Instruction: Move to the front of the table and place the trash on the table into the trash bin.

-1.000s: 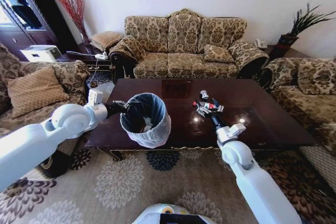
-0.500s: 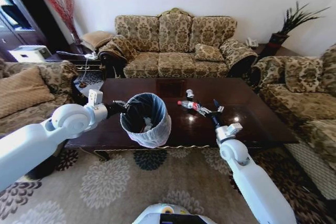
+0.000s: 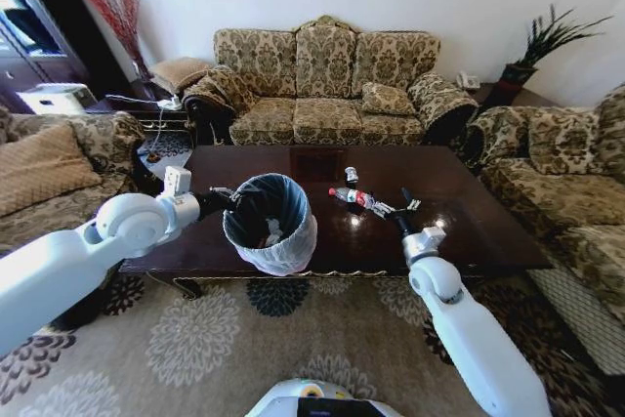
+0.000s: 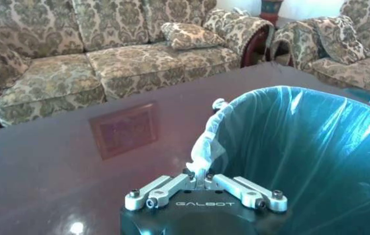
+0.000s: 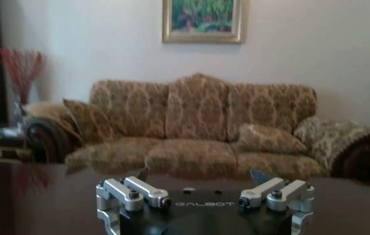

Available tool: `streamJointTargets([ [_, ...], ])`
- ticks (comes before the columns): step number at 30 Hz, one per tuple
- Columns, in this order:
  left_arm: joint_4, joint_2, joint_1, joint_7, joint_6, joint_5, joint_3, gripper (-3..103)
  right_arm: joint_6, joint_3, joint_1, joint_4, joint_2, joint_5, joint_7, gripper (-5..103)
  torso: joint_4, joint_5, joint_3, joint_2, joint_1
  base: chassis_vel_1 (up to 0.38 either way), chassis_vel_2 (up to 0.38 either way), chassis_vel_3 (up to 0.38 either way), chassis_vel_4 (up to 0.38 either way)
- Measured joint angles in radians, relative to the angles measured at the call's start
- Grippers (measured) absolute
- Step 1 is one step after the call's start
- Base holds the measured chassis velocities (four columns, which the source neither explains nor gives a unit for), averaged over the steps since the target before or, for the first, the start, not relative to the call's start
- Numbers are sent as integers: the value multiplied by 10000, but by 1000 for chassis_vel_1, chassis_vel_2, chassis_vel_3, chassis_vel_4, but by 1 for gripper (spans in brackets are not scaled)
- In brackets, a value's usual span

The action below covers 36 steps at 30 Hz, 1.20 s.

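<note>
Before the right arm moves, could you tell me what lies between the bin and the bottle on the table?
Head view: only bare table between bin and bottle.

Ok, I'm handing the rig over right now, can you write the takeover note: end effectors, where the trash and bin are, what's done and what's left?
Left end effector: shut on the white bag rim of the round dark-blue trash bin, held up at the near edge of the glossy dark brown table.
Right end effector: open, empty, over the table beside the trash.
Clear plastic bottle with red label and small can lie on the table.
Done: a white scrap is in the bin.
Left: bottle, can.
</note>
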Motion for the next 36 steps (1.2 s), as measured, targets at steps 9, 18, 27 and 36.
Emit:
streamJointTargets([
  [9, 2, -1, 0, 1, 0, -3, 1, 0, 716, -480, 2258, -3503, 409, -385, -1205, 100, 11, -18, 2, -1, 5, 0, 0, 0, 0],
  [18, 1, -2, 1, 1, 0, -3, 1, 0, 1731, -432, 3787, -7122, 1051, -1282, -4512, 100, 3, -14, 1, -1, 3, 0, 0, 0, 0],
  [27, 1, -2, 0, 0, 0, -3, 1, 0, 2268, -458, 4835, -9110, 1710, -1864, -4887, 100, 5, -16, 0, -1, 2, 0, 0, 0, 0],
  [36, 1, -1, 0, 0, 0, -3, 1, 0, 2111, -384, 5062, -9627, 2128, -2362, -4693, 89, 6, -15, -1, 0, 2, 0, 0, 0, 0],
])
